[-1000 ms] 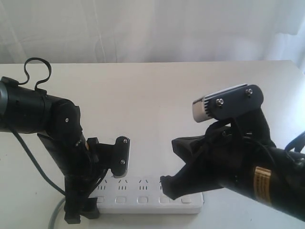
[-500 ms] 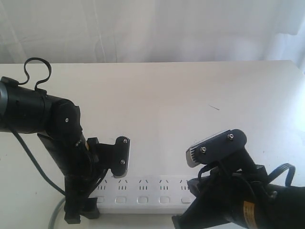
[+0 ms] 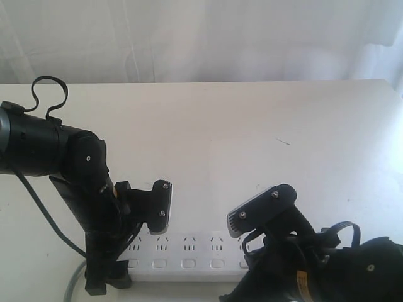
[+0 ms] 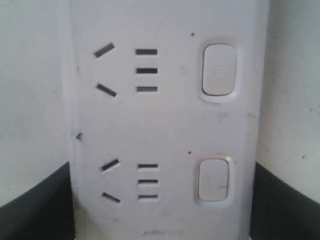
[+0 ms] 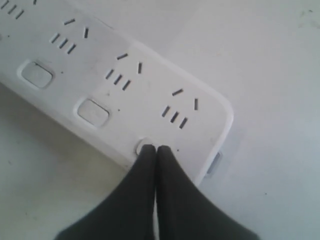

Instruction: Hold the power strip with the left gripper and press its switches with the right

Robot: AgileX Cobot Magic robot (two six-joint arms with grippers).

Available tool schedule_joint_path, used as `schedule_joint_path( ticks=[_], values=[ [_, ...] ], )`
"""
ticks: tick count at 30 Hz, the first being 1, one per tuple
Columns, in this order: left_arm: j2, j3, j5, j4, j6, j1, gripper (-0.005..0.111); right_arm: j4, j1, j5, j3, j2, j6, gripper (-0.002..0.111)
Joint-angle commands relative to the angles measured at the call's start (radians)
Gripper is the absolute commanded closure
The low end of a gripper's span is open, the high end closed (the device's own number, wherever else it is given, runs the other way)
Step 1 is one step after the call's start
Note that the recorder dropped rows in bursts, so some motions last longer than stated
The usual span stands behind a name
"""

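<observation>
Pressing step in hand: the left end effector is clamped across the power strip, which lies flat on the surface, low in the exterior view; the right end effector, fingers pinched together, rests its tips on the end switch (the one farthest from the cord). Next, I'd say: lift clear, shift along to the neighbouring switch, press straight down.

The power strip, a long flat white bar, lies flat on the surface with its grey cord at the left end. Its white rounded-rectangle switches run in a row, one beside each socket group. The left end effector has its dark fingers against both long edges. The right end effector, tips pressed together, touches the switch at the rounded free end.
</observation>
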Motion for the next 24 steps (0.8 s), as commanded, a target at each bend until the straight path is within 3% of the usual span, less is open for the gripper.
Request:
schedule_joint_path(
  ticks=[1, 24],
  values=[
    [0.044, 0.036, 0.111, 0.036, -0.003, -0.001, 0.107, -0.003, -0.003, 0.005, -0.03, 0.017, -0.011, 0.108],
    [0.044, 0.036, 0.111, 0.032, 0.0, -0.001, 0.107, 0.003, -0.003, -0.043, -0.034, 0.18, -0.011, 0.108]
  ],
)
